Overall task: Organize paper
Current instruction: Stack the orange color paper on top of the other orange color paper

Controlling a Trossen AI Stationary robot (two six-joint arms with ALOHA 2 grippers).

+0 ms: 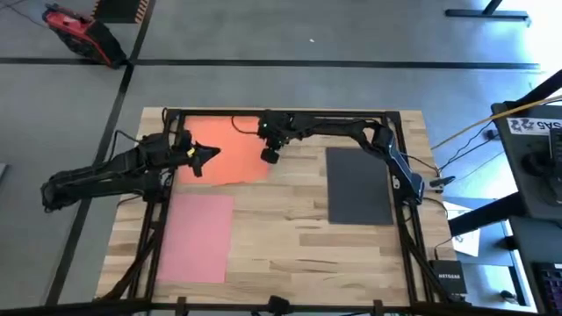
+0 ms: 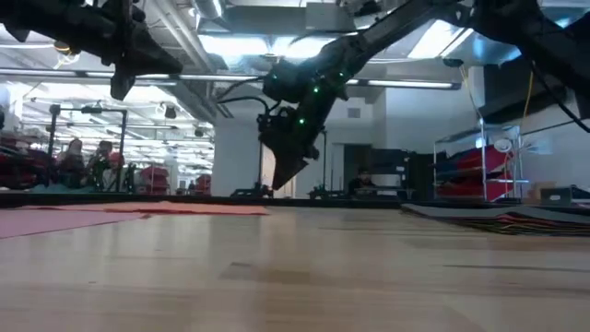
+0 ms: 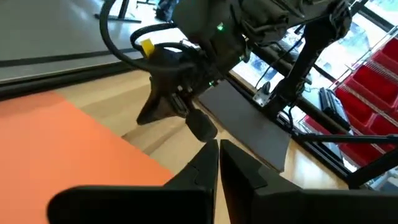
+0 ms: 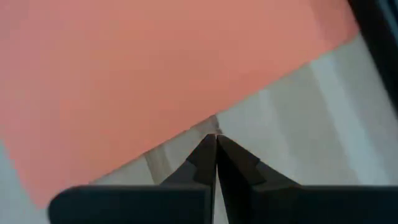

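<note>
Seen from overhead, a thin flat orange rectangular paper sheet (image 1: 226,151) lay on the pale wooden tabletop (image 1: 290,228) at about eleven o'clock from the table's middle, slightly skewed against the table edges. A thin flat pink rectangular paper sheet (image 1: 197,237) lay at about eight o'clock, just beside the orange one and square to the near left part of the table. A thin flat black rectangular paper sheet (image 1: 358,185) lay at about two o'clock, well apart from the other two; in the low view its edge showed other colours beneath it, as of a stack (image 2: 498,219).

The left gripper (image 1: 209,156) sat over the orange sheet near its nine o'clock side, pointing toward three o'clock. In the left wrist view its two dark fingers (image 3: 245,168) stood pressed together with only a thin line between them and nothing held.

The right gripper (image 1: 269,156) hung at the orange sheet's three o'clock edge, its arm reaching in along the table's far rim. In the right wrist view its dark fingers (image 4: 239,163) met at the tips, pointing down at bare wood just beside the orange sheet's edge, with no paper between them. In the low view that gripper (image 2: 281,175) hung clear above the tabletop, not touching it.

A dark metal frame (image 1: 281,114) ran around the table's edges. In the room behind, at about nine o'clock in the low view, people (image 2: 74,157) stood far off.
</note>
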